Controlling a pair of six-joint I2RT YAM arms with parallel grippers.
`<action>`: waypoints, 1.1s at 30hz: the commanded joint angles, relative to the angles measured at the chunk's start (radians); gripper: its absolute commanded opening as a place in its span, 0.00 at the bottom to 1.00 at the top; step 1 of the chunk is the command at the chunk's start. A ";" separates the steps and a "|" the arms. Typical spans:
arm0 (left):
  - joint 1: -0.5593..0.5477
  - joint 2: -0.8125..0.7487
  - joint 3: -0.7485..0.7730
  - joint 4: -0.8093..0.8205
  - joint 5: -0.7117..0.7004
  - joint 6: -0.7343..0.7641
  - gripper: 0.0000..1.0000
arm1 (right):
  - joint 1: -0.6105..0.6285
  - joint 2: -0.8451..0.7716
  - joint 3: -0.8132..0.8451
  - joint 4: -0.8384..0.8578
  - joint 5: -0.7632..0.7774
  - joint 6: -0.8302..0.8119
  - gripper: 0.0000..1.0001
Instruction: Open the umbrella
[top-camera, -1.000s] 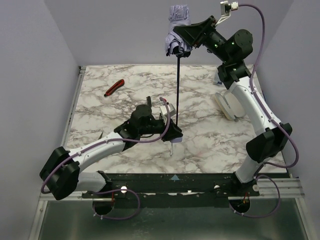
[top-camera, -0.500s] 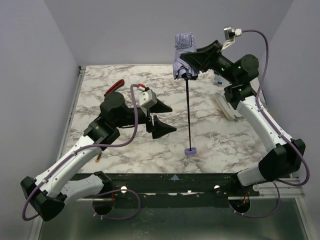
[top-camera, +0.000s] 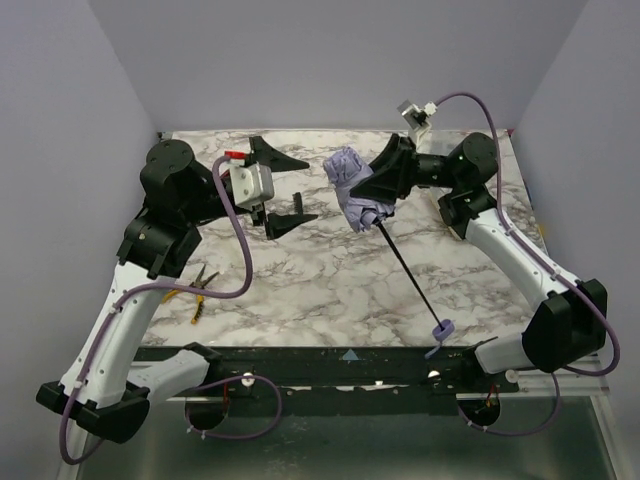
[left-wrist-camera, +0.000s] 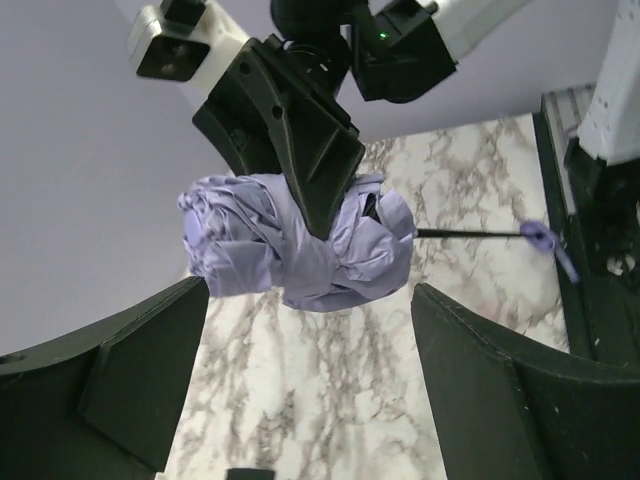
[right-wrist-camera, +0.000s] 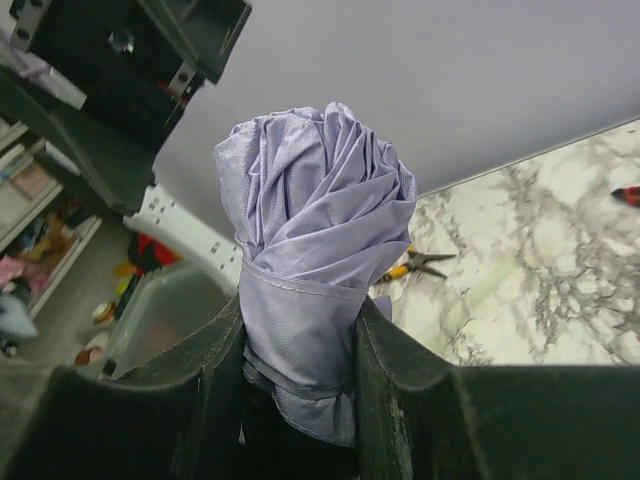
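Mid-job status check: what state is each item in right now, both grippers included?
umbrella: canopy furled in a tight bundle, shaft pulled out long, handle end down by the near edge of the table.
right gripper: shut on the umbrella's bundled canopy.
left gripper: open, empty, beside the canopy without touching it.
pliers: lying flat on the table, untouched.

My right tool (top-camera: 374, 186) and left tool (top-camera: 306, 190) are matte black. The umbrella (top-camera: 350, 185) is pale lavender, with a thin black shaft (top-camera: 410, 275) and a lavender handle (top-camera: 441, 328). The counter (top-camera: 330, 290) is white marble veined grey-brown. The pliers (top-camera: 200, 292) have yellow handles.
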 joint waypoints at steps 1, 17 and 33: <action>0.003 0.001 0.056 -0.213 0.118 0.382 0.86 | 0.027 -0.038 0.024 -0.066 -0.195 -0.103 0.00; -0.268 0.038 0.057 -0.548 -0.325 1.161 0.92 | 0.127 0.040 0.049 -0.271 -0.314 -0.180 0.00; -0.320 0.007 -0.084 -0.531 -0.346 1.256 0.60 | 0.253 0.092 0.032 -0.369 -0.267 -0.225 0.04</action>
